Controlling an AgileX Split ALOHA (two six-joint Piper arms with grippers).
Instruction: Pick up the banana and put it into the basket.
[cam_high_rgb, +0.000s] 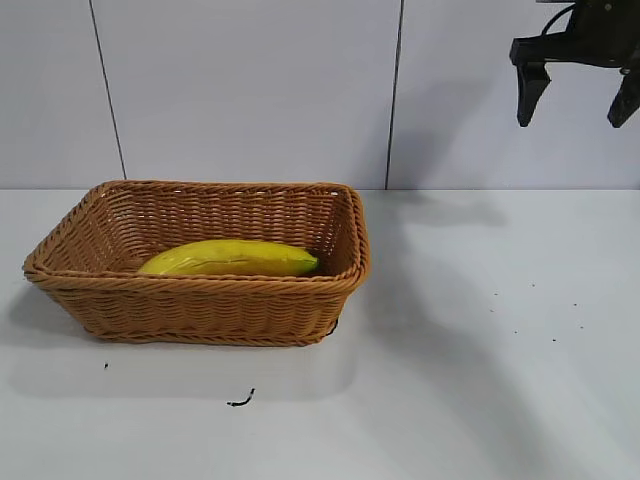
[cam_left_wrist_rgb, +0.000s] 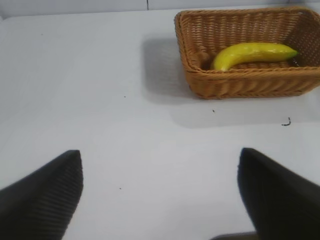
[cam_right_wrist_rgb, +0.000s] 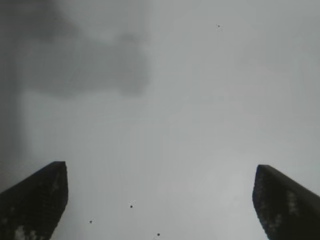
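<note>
The right hand (cam_high_rgb: 578, 103) is seen raised high at the far right, its fingers spread apart and nothing held, well away from the wicker basket (cam_high_rgb: 200, 305). The left hand (cam_left_wrist_rgb: 159, 192) is likewise spread wide and empty above the white surface (cam_high_rgb: 480, 380). The banana (cam_high_rgb: 230, 259) is contained in the basket, laid flat along its near wall, its long axis running left to right, the greenish tip pointed right.

A yellow banana (cam_high_rgb: 228, 258) with a greenish tip, a tan-brown woven basket (cam_high_rgb: 200, 305), black pincers.
</note>
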